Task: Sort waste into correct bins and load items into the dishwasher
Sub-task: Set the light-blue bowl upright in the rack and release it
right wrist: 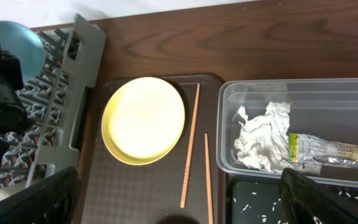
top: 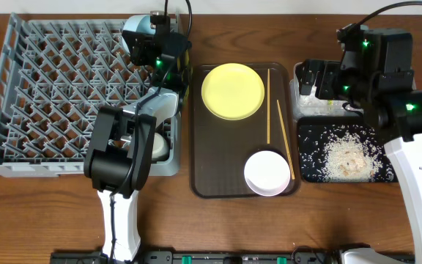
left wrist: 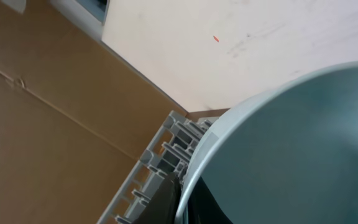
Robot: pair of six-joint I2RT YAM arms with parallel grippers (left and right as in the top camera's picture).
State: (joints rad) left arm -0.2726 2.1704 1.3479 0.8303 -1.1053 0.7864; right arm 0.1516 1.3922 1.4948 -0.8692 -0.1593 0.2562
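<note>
Here the left fingers (top: 152, 45) meet the light blue bowl (top: 136, 33) at the far right corner of the dish rack (top: 50, 88).
I cannot tell whether they pinch it; the bowl fills the left wrist view. The right fingers (right wrist: 42, 199) are spread wide and empty above the clear container (right wrist: 328, 109), which holds tissue (right wrist: 263, 140) and wrapper (right wrist: 328, 149). Rice (top: 346, 155) lies in the black tray (top: 301, 176). Yellow plate (top: 233, 90), chopsticks (top: 268, 103) and white bowl (top: 267, 173) lie on the brown tray (top: 211, 161); a white cup (top: 160, 145) sits in the rack.
</note>
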